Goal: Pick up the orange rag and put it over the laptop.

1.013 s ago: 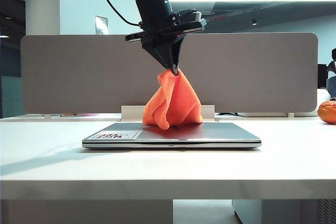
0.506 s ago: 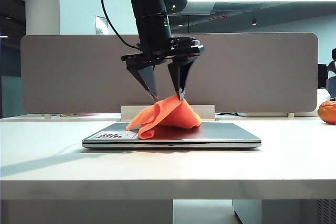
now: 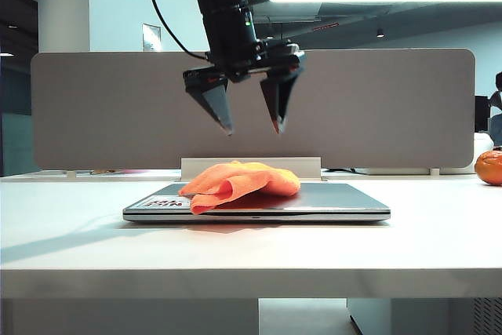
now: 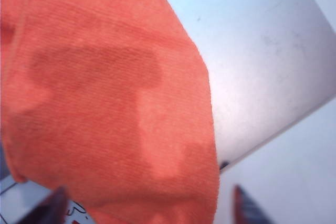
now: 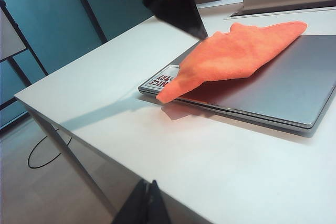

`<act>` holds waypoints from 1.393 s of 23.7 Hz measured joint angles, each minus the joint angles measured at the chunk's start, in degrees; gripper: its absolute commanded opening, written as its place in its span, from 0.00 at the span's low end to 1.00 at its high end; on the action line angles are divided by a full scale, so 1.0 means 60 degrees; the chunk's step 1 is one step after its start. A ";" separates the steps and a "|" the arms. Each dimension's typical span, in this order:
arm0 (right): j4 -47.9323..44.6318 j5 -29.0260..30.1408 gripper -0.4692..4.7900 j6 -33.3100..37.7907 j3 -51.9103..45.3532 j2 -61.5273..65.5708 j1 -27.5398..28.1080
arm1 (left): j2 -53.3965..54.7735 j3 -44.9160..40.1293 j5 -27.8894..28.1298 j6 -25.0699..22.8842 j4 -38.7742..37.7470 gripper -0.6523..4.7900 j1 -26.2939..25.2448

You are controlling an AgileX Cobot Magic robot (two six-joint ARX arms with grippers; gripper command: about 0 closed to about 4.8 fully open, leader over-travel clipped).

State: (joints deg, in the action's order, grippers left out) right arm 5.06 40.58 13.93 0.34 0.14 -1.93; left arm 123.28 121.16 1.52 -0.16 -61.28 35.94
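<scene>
Exterior view: a white table (image 3: 251, 249) before a grey partition (image 3: 376, 107) carries the laptop (image 3: 329, 202), the orange rag (image 3: 239, 182) crumpled on its lid with one corner overhanging the front edge. My left gripper (image 3: 252, 127) hangs above it, fingers spread, empty. My right gripper (image 5: 146, 203) is pressed together, low off the table's near edge.

Crumpled bright orange rag (image 3: 239, 183) lying on closed slim silver-grey laptop (image 3: 329, 203) near tabletop's front edge, black left gripper (image 3: 252, 128) hanging above it, fingers spread, empty, round orange fruit (image 3: 489, 167) at tabletop's right edge
</scene>
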 measured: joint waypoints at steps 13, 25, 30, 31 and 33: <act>0.0000 -0.3450 0.08 -0.0040 0.0000 0.0000 -0.0004 | -0.1730 0.0506 0.0809 -0.0244 -0.0608 0.11 -0.0754; 0.0015 -0.5140 0.08 -0.0903 0.0000 0.0000 -0.0004 | -0.3493 0.0335 0.0707 -0.0506 -0.1351 0.11 -0.2565; 0.0204 -0.6091 0.08 -0.1115 0.0000 0.0000 0.0000 | -0.4404 -0.0656 0.0605 -0.0790 -0.1257 0.11 -0.2878; 0.0230 -0.6229 0.08 -0.1122 0.0000 0.0000 0.0000 | -0.4783 -0.1151 0.0572 -0.0863 -0.1122 0.11 -0.2881; 0.0230 -0.6397 0.08 -0.1126 0.0000 0.0000 0.0000 | -0.5362 -0.1745 0.0535 -0.0892 -0.0794 0.11 -0.2892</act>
State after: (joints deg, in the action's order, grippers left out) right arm 6.44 2.20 7.18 0.34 0.14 -1.93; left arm 91.11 110.69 4.73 -5.52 -66.04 18.59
